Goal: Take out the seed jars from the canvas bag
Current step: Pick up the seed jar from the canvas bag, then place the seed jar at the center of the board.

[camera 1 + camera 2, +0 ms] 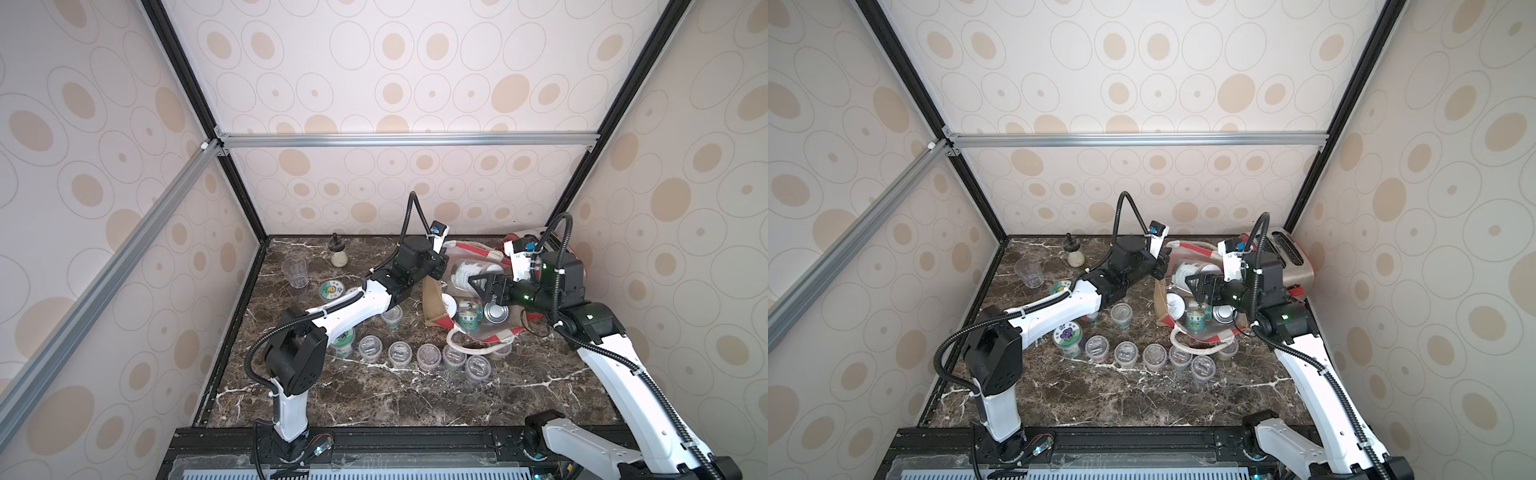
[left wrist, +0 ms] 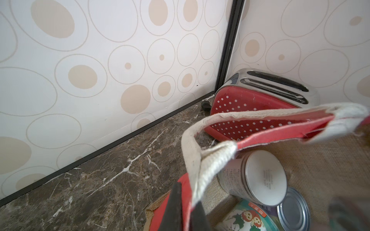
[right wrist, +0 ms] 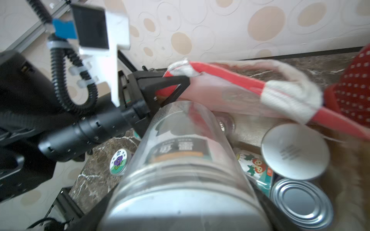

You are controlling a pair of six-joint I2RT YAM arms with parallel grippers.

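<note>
Both busy: left gripper (image 3: pixel 178 82) pinches red-hemmed jute bag (image 1: pixel 434 305), right gripper (image 1: pixel 480 289) (spread wide) clasps clear cylindrical jar (image 3: pixel 180 150).

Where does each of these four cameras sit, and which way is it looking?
Both top views: high over the front, looking down at the marble table; left arm and right arm show.
Left wrist: on the left arm, looking past the left gripper at the canvas bag and toaster.
Right wrist: on the right arm, over the clear jar in the right gripper, towards the left arm.
Shared: both wrist views show the silver tin inside the bag.
</note>
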